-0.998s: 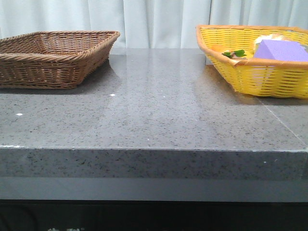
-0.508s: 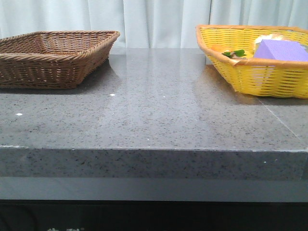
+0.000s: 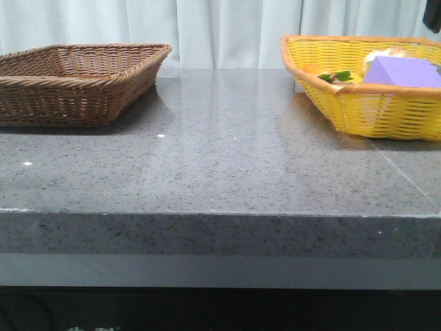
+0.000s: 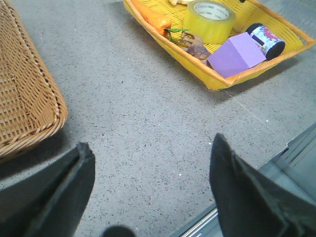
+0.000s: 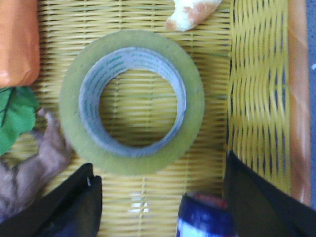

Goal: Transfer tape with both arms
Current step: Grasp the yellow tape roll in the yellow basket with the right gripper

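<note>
A grey speckled stone table point(image 3: 227, 172) stands before pale pleated curtains point(image 3: 227, 31), softly reflecting light.

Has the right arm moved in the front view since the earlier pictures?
Yes. A dark part, probably the right arm, now shows at the top right corner above the yellow basket; it was absent earlier.

We note tape point(image 5: 132, 101): glossy translucent yellow film, pale printed core. Yellow basket point(image 3: 372, 110): woven plastic-looking strips, slight sheen. Brown basket point(image 3: 76, 86): matt woven wicker. Table point(image 3: 227, 172): polished speckled grey stone. Purple block point(image 4: 236, 53) beside tape: matt, smooth. Gripper fingers point(image 4: 54, 195): matt black.
</note>
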You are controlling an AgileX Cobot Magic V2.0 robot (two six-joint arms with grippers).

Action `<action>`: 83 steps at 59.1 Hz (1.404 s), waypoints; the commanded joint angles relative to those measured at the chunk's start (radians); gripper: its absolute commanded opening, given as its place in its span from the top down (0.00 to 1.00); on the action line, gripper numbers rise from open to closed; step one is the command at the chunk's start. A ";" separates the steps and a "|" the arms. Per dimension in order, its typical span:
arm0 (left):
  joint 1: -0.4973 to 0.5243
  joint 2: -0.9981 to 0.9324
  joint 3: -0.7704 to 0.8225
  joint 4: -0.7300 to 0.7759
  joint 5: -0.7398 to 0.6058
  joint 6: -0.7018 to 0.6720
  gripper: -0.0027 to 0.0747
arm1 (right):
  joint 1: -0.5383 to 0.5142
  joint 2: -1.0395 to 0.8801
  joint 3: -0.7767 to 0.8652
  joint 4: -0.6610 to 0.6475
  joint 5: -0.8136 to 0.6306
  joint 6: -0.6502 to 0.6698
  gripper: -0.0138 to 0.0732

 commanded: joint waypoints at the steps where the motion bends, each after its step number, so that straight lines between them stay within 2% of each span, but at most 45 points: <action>1: -0.008 -0.002 -0.035 -0.010 -0.081 -0.008 0.33 | -0.008 -0.002 -0.084 -0.022 -0.022 -0.020 0.22; 14: -0.008 -0.002 -0.035 -0.010 -0.075 -0.008 0.33 | -0.008 0.110 -0.173 -0.058 -0.024 -0.022 0.23; 29: -0.008 -0.002 -0.035 -0.010 -0.075 -0.008 0.33 | -0.008 0.182 -0.191 -0.058 -0.077 -0.022 0.38; 39: -0.008 -0.002 -0.035 -0.010 -0.072 -0.008 0.33 | -0.008 0.212 -0.196 -0.058 -0.091 -0.022 0.41; 50: -0.008 -0.002 -0.035 -0.010 -0.072 -0.008 0.33 | -0.008 0.217 -0.196 -0.058 -0.105 -0.022 0.64; 54: -0.008 -0.002 -0.035 -0.010 -0.072 -0.008 0.33 | -0.008 0.216 -0.202 -0.058 -0.108 -0.022 0.68; 74: -0.008 -0.002 -0.035 -0.010 -0.072 -0.008 0.33 | -0.003 0.134 -0.281 -0.042 -0.018 -0.022 0.68; 83: -0.008 -0.002 -0.035 -0.010 -0.072 -0.008 0.33 | 0.044 0.054 -0.281 0.012 -0.022 -0.049 0.68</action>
